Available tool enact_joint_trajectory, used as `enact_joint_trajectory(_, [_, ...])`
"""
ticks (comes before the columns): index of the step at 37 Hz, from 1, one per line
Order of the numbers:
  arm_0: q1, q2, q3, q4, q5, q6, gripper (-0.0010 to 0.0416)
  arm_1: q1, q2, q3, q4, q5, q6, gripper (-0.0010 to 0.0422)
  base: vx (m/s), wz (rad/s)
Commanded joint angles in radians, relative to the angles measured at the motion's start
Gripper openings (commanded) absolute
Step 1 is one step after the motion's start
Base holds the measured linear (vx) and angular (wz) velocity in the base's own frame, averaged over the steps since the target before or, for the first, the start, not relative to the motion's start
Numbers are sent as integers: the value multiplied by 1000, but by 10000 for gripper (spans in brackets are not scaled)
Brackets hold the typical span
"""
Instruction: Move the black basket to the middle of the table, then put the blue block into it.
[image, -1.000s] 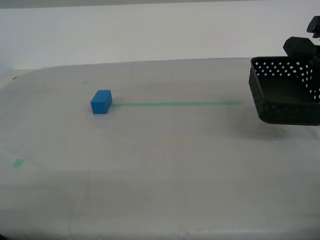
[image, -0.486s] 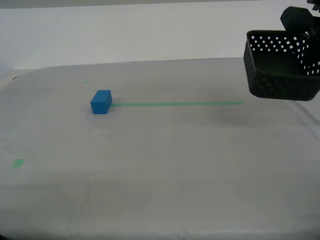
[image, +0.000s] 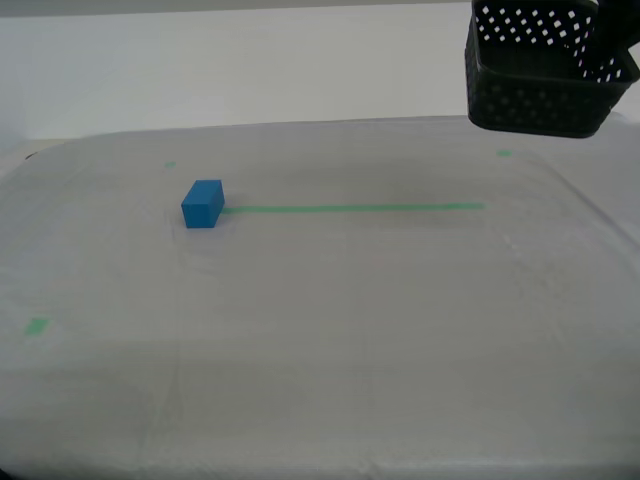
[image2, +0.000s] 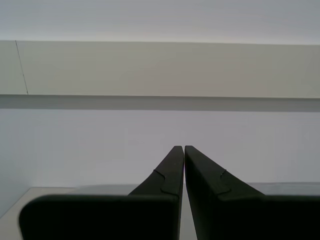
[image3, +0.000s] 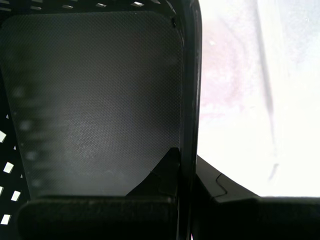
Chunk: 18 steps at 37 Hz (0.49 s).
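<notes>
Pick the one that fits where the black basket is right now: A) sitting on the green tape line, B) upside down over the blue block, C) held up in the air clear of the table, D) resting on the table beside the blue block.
C: the black basket hangs above the table at the exterior view's upper right, my first hand clamped on its wall, far from the blue block.

My first gripper (image3: 186, 165) straddles one wall of the basket (image: 540, 70), one finger inside and one outside. The basket hangs above the counter (image: 330, 330), touching nothing else. The block (image: 202, 204) sits on the counter well apart from that gripper, at one end of the tape line (image: 350, 208).
</notes>
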Motion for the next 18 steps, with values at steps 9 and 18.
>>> enact_joint_trajectory(9, [47, 97, 159, -128, 6, 16, -1, 0, 0, 0, 4, 0, 2, 0, 0, 0])
enact_joint_trajectory(18, [121, 228, 289, -159, 6, 25, -1, 0, 0, 0, 4, -1, 2, 0, 0, 0])
